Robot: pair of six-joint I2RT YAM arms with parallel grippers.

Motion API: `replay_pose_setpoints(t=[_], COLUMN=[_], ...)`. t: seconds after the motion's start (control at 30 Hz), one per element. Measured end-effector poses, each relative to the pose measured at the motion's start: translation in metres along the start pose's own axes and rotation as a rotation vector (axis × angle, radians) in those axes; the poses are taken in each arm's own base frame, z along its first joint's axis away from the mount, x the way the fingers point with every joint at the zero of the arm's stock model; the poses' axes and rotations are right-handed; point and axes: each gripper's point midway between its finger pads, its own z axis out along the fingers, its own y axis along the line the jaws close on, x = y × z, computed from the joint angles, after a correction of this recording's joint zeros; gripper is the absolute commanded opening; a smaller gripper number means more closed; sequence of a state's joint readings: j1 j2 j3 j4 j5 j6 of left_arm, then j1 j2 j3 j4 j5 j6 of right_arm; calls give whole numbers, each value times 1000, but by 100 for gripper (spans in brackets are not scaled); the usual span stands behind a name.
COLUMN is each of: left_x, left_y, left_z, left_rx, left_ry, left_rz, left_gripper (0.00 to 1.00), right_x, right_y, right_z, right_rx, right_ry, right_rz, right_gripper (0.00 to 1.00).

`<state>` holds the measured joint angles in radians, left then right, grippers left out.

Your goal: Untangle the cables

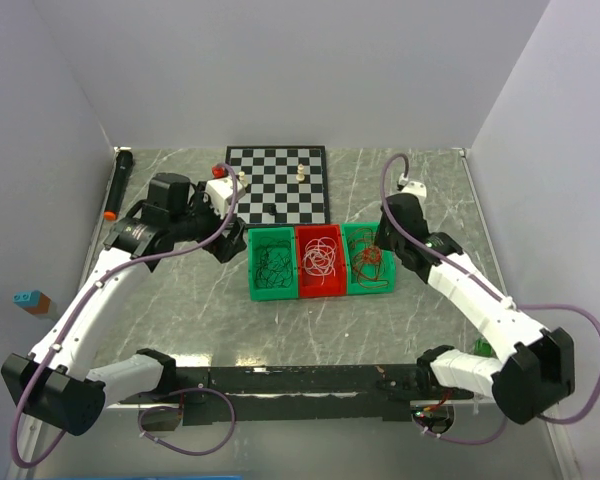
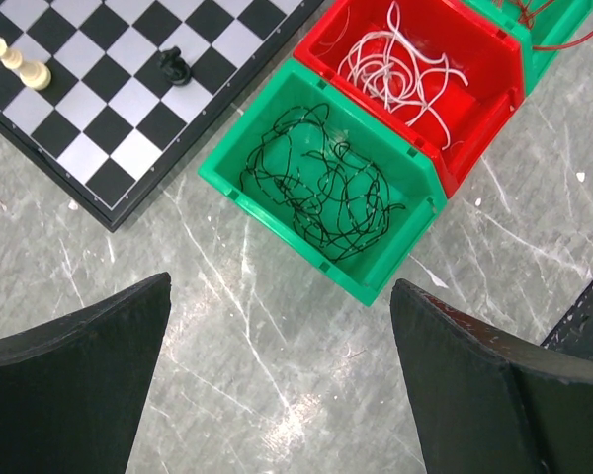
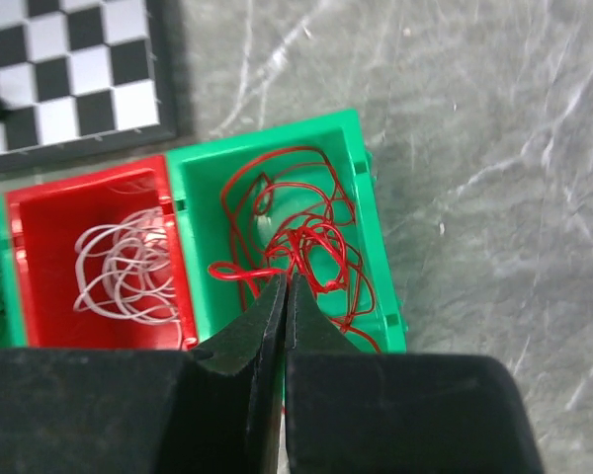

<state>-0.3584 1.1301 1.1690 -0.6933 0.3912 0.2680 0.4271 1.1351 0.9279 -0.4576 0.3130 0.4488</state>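
Note:
Three bins stand side by side mid-table. The left green bin (image 1: 255, 270) holds black cables (image 2: 321, 188). White cables (image 2: 395, 69) lie in the red bin (image 1: 320, 290). Red cables (image 3: 316, 237) fill the right green bin (image 3: 193, 217). My right gripper (image 3: 287, 281) hangs over that bin, shut, with a strand of the red cables pinched at its tips. My left gripper (image 2: 282, 286) hovers wide open above bare table just left of the black-cable bin, holding nothing. From above, the left gripper (image 1: 230, 250) and the right gripper (image 1: 377, 245) flank the bins.
A chessboard (image 1: 278, 183) lies behind the bins with a white piece (image 2: 20, 64) and a black piece (image 2: 173, 66) on it. A black marker (image 1: 118, 185) rests by the left wall. A small blue-and-brown block (image 1: 30, 300) sits outside at the left.

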Motion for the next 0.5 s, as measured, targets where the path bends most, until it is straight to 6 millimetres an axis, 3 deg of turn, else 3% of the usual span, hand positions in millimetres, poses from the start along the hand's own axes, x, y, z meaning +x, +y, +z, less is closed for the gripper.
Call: replay_pose_setpoints(t=[0.13, 0.27, 0.37, 0.4, 0.5], left_x=[1, -1, 2, 4, 14], left_y=[3, 11, 21, 25, 37], left_z=[0, 0, 3, 5, 14], left_rx=[-20, -67, -117, -131, -160], left_ry=[3, 0, 14, 25, 71], left_rz=[-2, -20, -46, -56, -104], left_gripper=[97, 97, 97, 97, 97], right_x=[19, 44, 63, 68, 69], right_y=[-1, 1, 2, 2, 3], right_z=[19, 38, 47, 48, 41], right_rx=[40, 60, 73, 73, 55], right_ry=[70, 163, 236, 256, 271], right_rz=[3, 10, 18, 18, 26], right_gripper=[0, 40, 85, 90, 94])
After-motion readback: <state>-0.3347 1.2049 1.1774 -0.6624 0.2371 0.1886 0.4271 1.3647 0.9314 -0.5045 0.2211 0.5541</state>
